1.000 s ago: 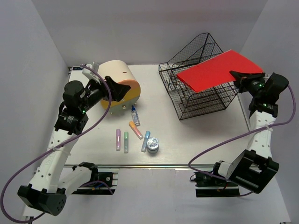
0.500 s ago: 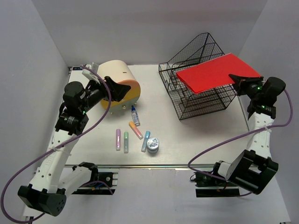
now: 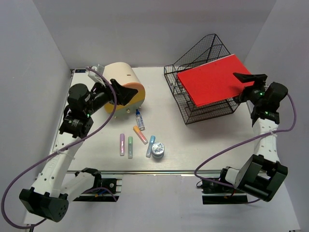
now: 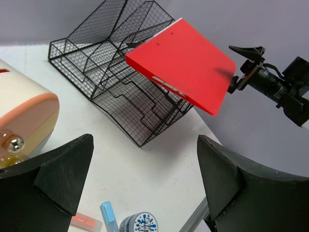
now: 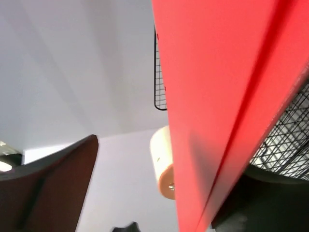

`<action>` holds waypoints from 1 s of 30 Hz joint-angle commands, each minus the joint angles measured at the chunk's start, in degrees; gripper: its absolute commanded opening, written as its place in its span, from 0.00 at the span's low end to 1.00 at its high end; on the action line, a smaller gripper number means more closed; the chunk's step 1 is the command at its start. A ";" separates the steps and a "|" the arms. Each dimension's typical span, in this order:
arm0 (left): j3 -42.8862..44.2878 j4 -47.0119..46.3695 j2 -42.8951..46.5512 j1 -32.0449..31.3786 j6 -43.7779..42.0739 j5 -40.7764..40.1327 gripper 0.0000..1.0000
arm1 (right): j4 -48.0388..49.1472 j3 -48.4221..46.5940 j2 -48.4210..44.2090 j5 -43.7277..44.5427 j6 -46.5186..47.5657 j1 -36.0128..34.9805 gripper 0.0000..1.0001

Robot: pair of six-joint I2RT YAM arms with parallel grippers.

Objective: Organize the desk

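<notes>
both sets of jaws stand wide. right gripper [image 3: 236, 87] straddles the right edge of the folder [image 3: 212, 79], not pinching; it lies tilted atop the basket [image 3: 203, 113], far right of the desk [image 3: 203, 140]. left gripper [image 4: 145, 140] hangs over the left side, nearer the pens [image 3: 130, 146], which mostly run front to back.

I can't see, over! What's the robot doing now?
Left gripper open. Right gripper open around red folder edge. Folder rests on wire basket. Pens litter desk.
</notes>
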State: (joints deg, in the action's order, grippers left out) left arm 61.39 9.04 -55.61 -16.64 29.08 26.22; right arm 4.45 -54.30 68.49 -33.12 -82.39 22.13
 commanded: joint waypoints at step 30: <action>-0.04 -4.20 -4.41 -0.85 2.30 7.09 0.98 | -19.65 -12.14 3.13 -1.15 28.78 1.07 0.89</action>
State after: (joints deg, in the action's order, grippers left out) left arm 60.99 5.67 -59.92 -17.32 31.11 32.21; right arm -15.46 -66.63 70.35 -31.03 -54.57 23.14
